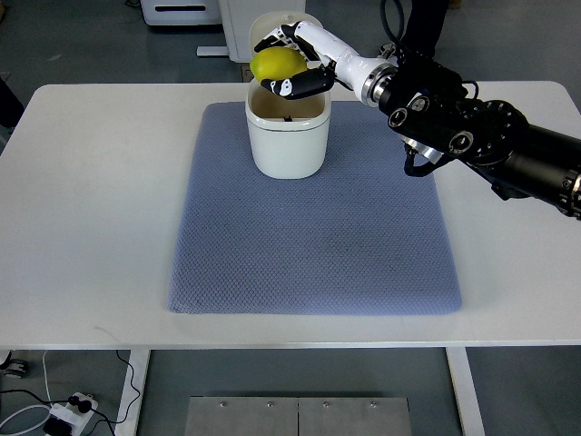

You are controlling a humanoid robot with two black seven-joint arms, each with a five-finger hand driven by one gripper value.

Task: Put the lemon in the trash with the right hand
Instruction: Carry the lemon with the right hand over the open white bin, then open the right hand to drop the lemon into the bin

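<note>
- Above the open mouth of the trash bin (288, 136), you are seeing the lemon (275, 64): bright yellow, smooth, oval, sitting clear of the rim.
- The right hand (292, 64), white with black fingertips, is wrapping its curled fingers (292, 86) around the lemon; its dark arm is entering from the right edge.
- The bin is cream, glossy, round-cornered, with its lid (272, 27) tipping back behind.
- It is standing near the far edge of a blue-grey woven mat (313, 245) on a white table (82, 200), which is offering broad bare margins left and right.
</note>
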